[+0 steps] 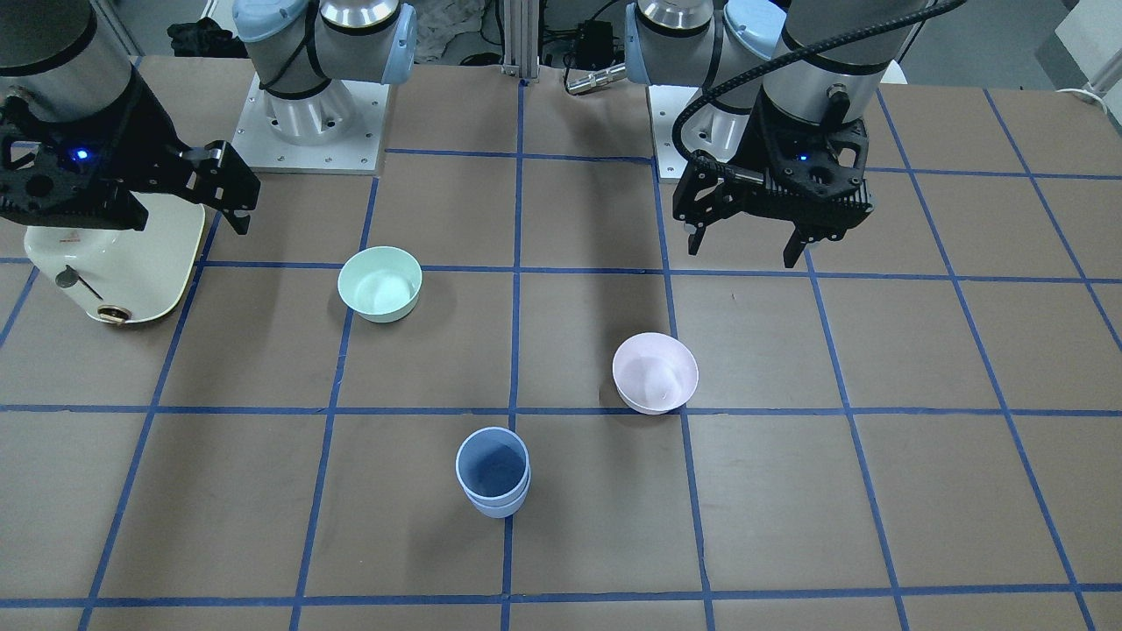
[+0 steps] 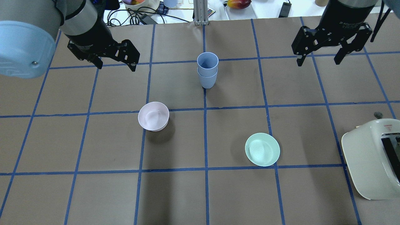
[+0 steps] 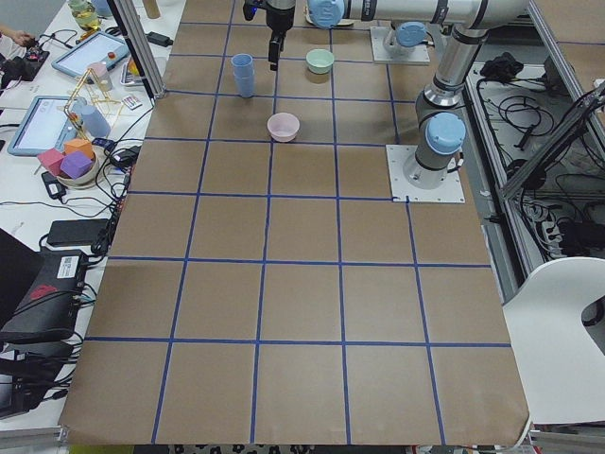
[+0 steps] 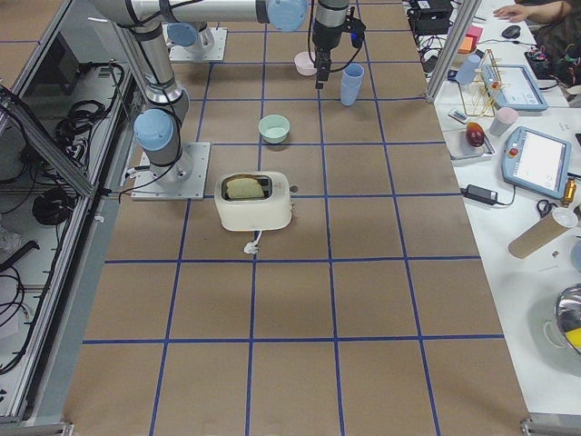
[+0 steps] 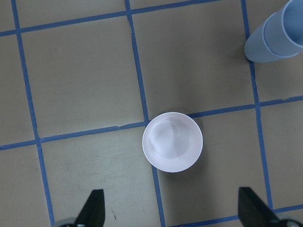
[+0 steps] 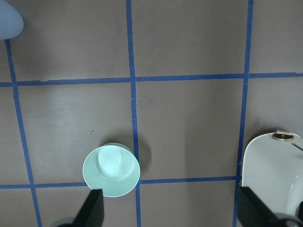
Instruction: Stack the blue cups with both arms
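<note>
The two blue cups [image 2: 207, 70] stand nested, one inside the other, upright on the centre tape line at the far middle of the table. They also show in the front view [image 1: 493, 473] and at the top right of the left wrist view [image 5: 277, 35]. My left gripper [image 2: 117, 67] hangs open and empty above the table, left of the stack. My right gripper [image 2: 318, 63] hangs open and empty, well to the right of the stack. Neither gripper touches the cups.
A pale pink bowl [image 2: 153, 116] sits left of centre, below my left gripper [image 5: 173, 208]. A mint-green bowl [image 2: 262, 149] sits right of centre. A cream toaster [image 2: 372, 159] stands at the right edge. Cables and clutter lie beyond the far edge.
</note>
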You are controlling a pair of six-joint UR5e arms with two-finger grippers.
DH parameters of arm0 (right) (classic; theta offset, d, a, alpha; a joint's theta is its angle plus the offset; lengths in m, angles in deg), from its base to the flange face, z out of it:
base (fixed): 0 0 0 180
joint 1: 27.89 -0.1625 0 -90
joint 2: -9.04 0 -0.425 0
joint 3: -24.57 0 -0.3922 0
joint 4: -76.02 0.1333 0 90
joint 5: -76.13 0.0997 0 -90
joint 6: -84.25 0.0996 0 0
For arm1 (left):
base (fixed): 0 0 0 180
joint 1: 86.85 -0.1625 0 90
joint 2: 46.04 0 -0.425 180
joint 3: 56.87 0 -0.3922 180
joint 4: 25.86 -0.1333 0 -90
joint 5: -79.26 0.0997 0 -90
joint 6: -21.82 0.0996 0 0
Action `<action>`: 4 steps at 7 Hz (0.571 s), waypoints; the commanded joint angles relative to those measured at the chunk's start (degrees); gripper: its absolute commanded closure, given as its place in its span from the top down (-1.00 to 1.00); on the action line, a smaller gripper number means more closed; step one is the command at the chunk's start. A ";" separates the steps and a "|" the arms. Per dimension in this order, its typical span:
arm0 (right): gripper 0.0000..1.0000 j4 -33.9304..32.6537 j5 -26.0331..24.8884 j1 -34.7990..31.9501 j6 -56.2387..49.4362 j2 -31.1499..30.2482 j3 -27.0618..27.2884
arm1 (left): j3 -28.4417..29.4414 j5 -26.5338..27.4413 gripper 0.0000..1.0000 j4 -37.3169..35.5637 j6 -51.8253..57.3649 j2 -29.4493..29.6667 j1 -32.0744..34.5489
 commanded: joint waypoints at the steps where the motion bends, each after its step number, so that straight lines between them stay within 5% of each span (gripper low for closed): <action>1: 1.00 0.22 0.16 -0.09 4.61 -0.13 0.13 | 0.00 0.00 1.00 0.07 0.00 0.00 0.03; 4: 1.00 -0.13 0.17 -1.74 4.78 -0.22 1.00 | 0.26 0.00 1.00 -0.19 0.00 0.87 0.03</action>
